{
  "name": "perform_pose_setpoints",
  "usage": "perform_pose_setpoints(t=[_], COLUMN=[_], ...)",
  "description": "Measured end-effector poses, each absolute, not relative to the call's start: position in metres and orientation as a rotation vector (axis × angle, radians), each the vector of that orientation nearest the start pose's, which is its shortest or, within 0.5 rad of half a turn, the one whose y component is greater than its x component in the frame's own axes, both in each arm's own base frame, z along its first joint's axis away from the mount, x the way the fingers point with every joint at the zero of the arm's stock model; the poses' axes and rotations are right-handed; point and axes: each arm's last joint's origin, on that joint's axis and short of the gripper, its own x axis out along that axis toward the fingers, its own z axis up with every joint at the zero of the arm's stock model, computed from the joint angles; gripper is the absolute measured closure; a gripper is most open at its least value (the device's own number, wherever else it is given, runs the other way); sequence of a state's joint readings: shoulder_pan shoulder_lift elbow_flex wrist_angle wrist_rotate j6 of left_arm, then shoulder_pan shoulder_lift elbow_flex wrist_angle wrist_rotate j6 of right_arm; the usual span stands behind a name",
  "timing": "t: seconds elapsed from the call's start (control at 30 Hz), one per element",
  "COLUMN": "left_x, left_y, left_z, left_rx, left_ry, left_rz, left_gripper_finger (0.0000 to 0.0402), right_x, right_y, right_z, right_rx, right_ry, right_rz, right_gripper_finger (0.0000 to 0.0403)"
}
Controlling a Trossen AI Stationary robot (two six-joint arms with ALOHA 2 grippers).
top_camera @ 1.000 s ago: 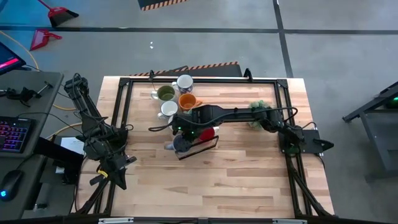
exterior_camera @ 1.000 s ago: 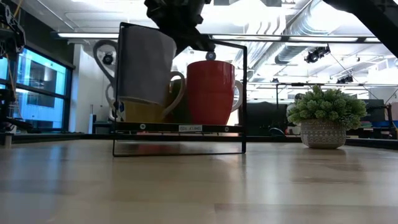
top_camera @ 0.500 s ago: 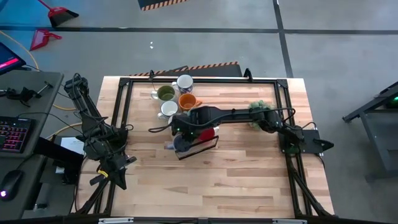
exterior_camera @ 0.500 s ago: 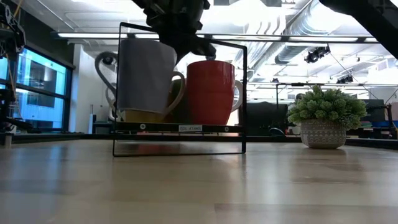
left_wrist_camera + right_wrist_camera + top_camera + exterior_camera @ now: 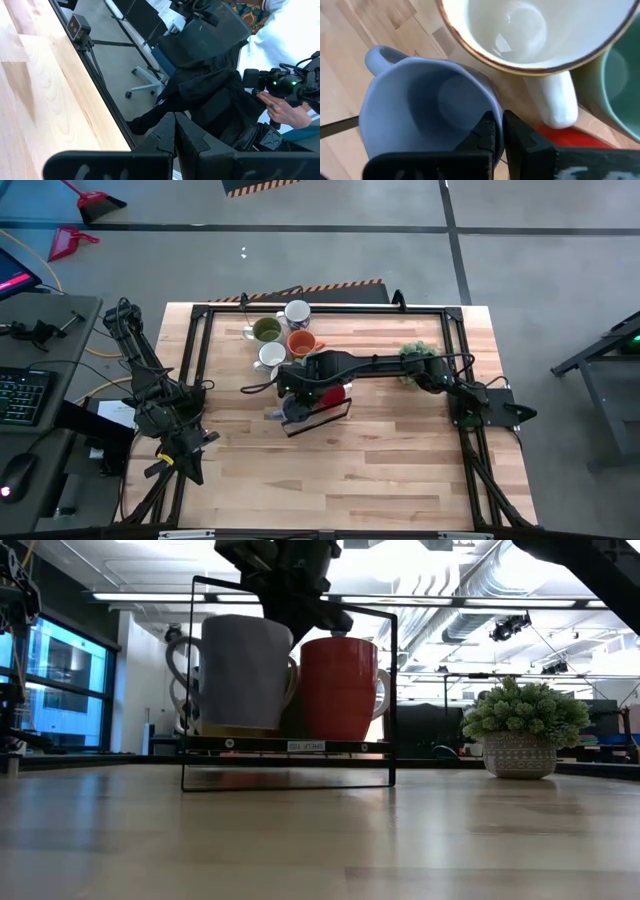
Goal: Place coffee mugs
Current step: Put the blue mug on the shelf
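Note:
A blue mug stands upright in a black wire rack, next to a red mug. My right gripper reaches down from above and is shut on the blue mug. Behind the rack on the table stand a white mug, an olive green mug, an orange mug and another white mug. My left gripper waits shut at the table's left edge, holding nothing. My right gripper pinches the blue mug's rim on the side opposite its handle, one finger inside the mug and one outside. The fingers come steeply from above. The mug hangs upright with its base down at the rack's shelf; whether it rests there I cannot tell.
A potted plant stands to the right of the rack, partly under my right arm in the high view. The right wrist view shows a white mug with a gold rim and a teal mug close behind the blue one. The rack's top bar crosses beside the gripper.
My right gripper has tipped a little and sunk slightly, staying shut. The blue mug, tilted and higher a second ago, has come upright and lower in the rack beside the red mug.

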State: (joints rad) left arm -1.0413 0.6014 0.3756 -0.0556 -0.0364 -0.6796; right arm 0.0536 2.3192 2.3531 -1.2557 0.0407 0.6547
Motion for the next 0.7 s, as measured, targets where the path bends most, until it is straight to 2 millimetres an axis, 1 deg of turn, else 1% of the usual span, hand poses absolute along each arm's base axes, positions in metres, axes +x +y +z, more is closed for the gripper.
perform_pose_setpoints(t=[0.33, 0.47, 0.7], left_x=[0.075, 0.075, 0.075], left_y=[-0.127, -0.127, -0.127], left_z=[0.230, 0.230, 0.230], left_rx=[-0.467, -0.467, -0.467], left_ry=[0.575, 0.576, 0.576], left_rz=[-0.865, -0.865, -0.865], left_gripper_finger=[0.0401, 0.0402, 0.0401], right_x=[0.474, 0.474, 0.481], right_y=[0.024, 0.025, 0.026], right_z=[0.274, 0.274, 0.261], right_rx=[0.519, 0.522, 0.536], right_ry=[1.177, 1.185, 1.199], right_rz=[-0.406, -0.388, -0.390], right_gripper_finger=[0.0403, 0.0403, 0.0403])
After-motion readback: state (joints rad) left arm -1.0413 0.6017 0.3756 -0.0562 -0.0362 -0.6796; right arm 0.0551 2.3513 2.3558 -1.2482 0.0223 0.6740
